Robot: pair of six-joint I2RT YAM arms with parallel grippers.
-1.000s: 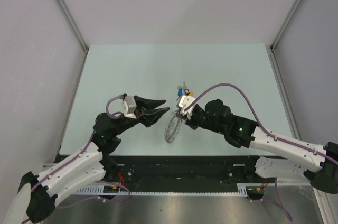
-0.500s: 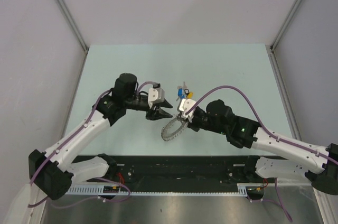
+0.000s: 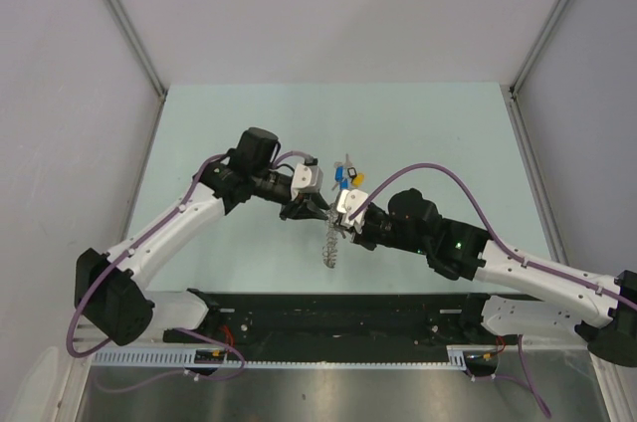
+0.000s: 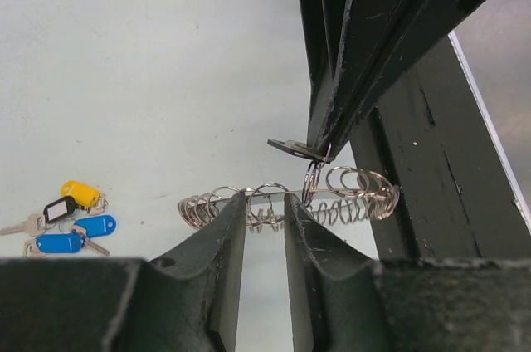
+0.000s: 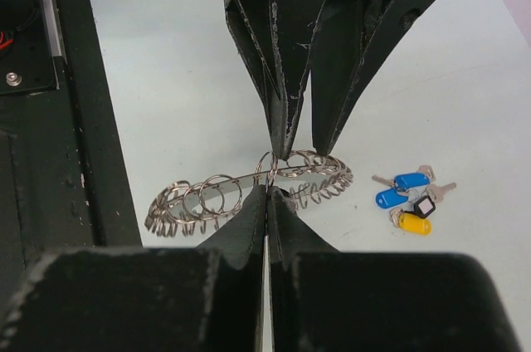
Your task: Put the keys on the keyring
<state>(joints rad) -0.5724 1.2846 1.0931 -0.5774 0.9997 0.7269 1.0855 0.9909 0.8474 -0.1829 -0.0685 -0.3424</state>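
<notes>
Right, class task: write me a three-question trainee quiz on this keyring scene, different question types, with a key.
1. True or false: the keys are already threaded on the keyring.
2. Which gripper holds the keyring with jaws fully closed? A left, B right, C neither.
3. Fill in: the keys lie on the ____.
Key: 1 false; 2 B, the right gripper; 3 table.
</notes>
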